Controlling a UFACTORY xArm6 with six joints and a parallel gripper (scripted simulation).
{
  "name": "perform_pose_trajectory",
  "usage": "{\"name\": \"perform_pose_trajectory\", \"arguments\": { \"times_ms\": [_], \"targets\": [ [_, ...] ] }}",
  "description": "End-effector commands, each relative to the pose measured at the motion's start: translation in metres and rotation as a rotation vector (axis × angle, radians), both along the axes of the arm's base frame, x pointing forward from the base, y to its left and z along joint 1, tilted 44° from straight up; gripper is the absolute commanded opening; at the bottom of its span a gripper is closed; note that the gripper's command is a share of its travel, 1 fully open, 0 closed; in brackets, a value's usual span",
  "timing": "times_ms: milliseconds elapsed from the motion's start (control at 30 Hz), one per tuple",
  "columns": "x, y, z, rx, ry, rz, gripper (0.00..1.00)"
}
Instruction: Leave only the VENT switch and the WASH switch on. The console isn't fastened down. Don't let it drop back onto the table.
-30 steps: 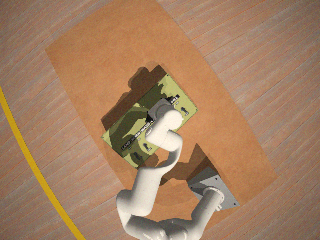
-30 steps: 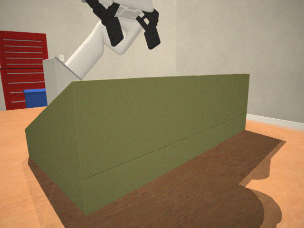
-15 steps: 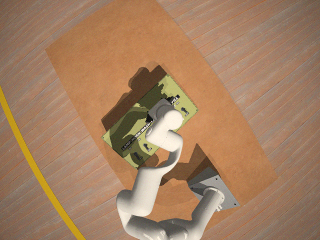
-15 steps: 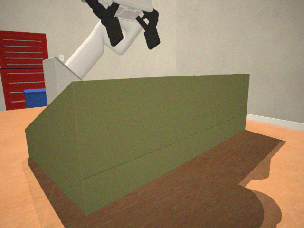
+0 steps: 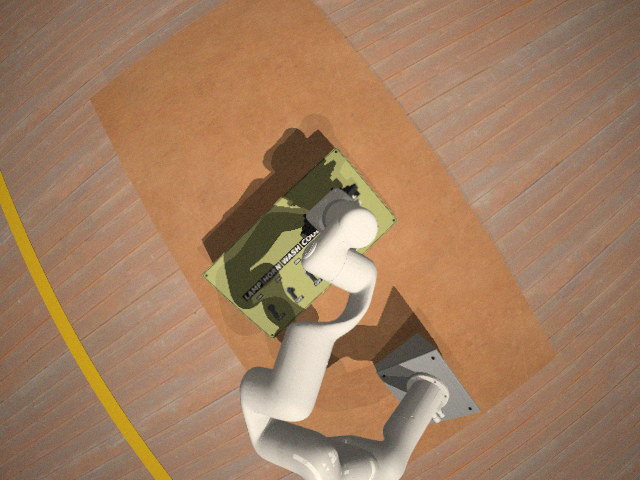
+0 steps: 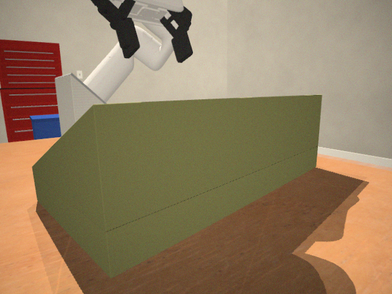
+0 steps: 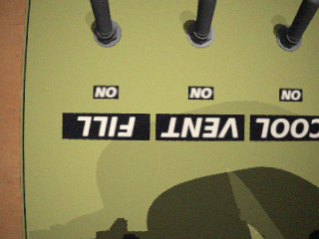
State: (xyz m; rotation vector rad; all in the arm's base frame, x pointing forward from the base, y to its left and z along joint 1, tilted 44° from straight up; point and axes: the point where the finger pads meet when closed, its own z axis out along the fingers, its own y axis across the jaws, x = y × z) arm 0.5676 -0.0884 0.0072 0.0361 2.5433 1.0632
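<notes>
The olive-green console (image 5: 299,242) lies at an angle on the orange table. In the overhead view I read LAMP, HORN, WASH and COOL, and my arm's wrist (image 5: 336,211) covers the console's right part. The wrist view shows the labels FILL (image 7: 106,126), VENT (image 7: 199,127) and COOL (image 7: 284,127) upside down, each with an ON mark above it. The VENT toggle (image 7: 203,24) stands between the FILL toggle (image 7: 104,22) and the COOL toggle (image 7: 296,29). All three levers run off the top edge, so I cannot tell their positions. My gripper (image 6: 156,54) is open and empty, well above the console's (image 6: 177,177) top edge.
The robot's grey base plate (image 5: 426,374) sits at the table's near right edge. A red tool cabinet (image 6: 28,91), a blue bin (image 6: 45,126) and a grey block (image 6: 74,98) stand behind the console. A yellow line (image 5: 62,320) crosses the wooden floor.
</notes>
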Motion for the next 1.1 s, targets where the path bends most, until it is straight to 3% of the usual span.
{"name": "perform_pose_trajectory", "arguments": {
  "times_ms": [0, 400, 1067],
  "targets": [
    [0.003, -0.009, -0.006, -0.002, -0.003, -0.001, 1.0],
    [0.006, -0.03, -0.026, -0.002, -0.003, -0.001, 1.0],
    [0.007, -0.031, -0.027, -0.002, -0.003, -0.001, 1.0]
  ]
}}
